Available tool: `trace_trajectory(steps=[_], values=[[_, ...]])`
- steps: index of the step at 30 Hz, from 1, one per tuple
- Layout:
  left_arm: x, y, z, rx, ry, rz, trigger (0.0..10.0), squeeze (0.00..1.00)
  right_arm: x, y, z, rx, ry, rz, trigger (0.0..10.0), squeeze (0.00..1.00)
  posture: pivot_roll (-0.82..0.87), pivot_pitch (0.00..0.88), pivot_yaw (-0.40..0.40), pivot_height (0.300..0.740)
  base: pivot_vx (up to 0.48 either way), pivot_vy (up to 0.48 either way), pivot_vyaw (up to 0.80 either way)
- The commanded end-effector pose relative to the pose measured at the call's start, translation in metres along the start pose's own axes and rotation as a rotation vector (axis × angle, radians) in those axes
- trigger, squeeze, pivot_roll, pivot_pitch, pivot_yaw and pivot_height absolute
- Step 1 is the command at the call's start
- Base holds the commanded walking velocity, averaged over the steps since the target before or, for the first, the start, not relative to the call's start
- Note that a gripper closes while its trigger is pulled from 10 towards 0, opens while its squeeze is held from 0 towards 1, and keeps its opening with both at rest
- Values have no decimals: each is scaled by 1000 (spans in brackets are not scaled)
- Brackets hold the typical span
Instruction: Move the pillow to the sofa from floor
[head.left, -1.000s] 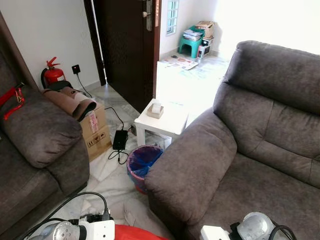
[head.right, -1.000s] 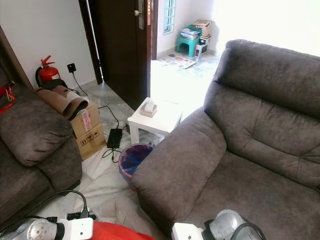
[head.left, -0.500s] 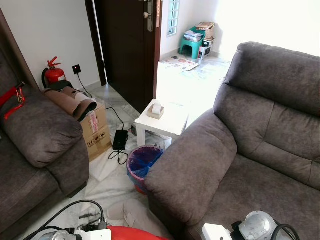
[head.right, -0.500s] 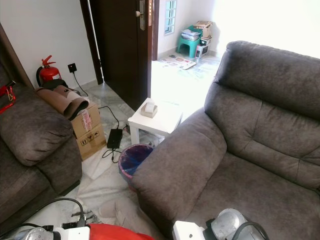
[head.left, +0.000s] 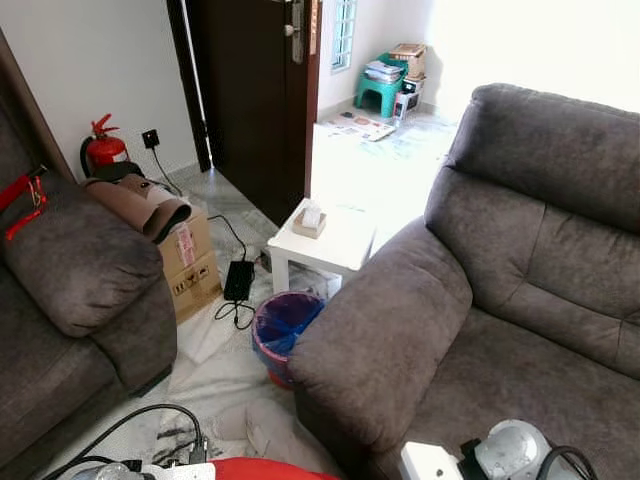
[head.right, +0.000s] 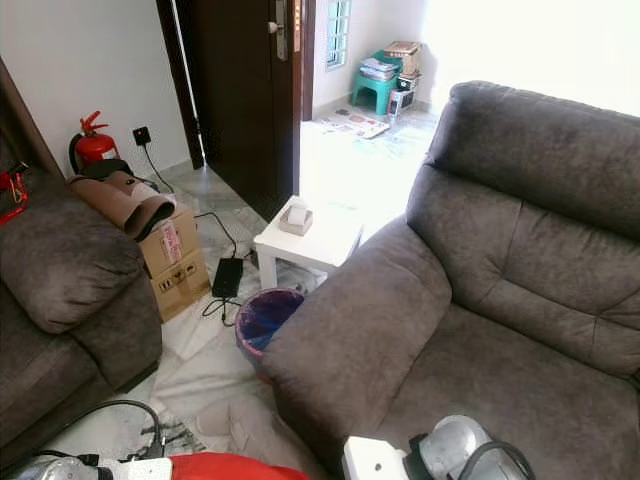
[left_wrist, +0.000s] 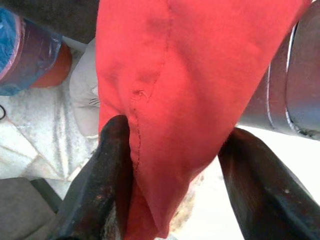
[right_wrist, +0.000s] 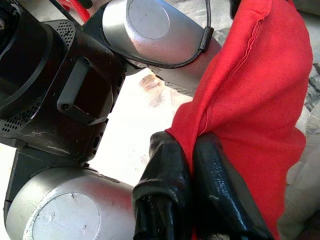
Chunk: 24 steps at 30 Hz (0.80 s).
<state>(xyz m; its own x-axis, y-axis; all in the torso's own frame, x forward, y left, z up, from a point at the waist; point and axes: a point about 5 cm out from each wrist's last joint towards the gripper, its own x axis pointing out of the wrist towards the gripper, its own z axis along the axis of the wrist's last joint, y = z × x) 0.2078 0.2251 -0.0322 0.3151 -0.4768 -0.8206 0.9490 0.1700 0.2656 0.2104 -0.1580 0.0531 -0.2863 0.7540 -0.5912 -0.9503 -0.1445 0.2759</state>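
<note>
We are carrying the red pillow (left_wrist: 175, 85), right gripper (right_wrist: 192, 150) pinching its edge, left gripper (left_wrist: 175, 145) spread around it, aiming over the sofa (head.left: 500, 300) arm.

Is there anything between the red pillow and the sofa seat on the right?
Yes, the sofa's armrest. The red pillow hangs low between both tools, beside the sofa; its armrest rises alongside, and the seat cushion lies bare.

Red pillow (head.left: 262, 468) cut off by the lower frame edge; both arms cropped there; distant stool's (head.left: 381, 90) stacked items too small to identify
</note>
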Motion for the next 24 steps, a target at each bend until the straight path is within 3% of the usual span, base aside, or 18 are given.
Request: trace_trajectory(steps=[1,24], values=[[-2,-4,-3,7,4,-26,0,0,-1,-2,15,-68,-53,15,10000,0,117,18,-21,740,0,0,0],[4,-2,10,-20,-69,-26,0,0,-5,-4,13,-46,-67,15,10000,0,131,19,-63,740,0,0,0]])
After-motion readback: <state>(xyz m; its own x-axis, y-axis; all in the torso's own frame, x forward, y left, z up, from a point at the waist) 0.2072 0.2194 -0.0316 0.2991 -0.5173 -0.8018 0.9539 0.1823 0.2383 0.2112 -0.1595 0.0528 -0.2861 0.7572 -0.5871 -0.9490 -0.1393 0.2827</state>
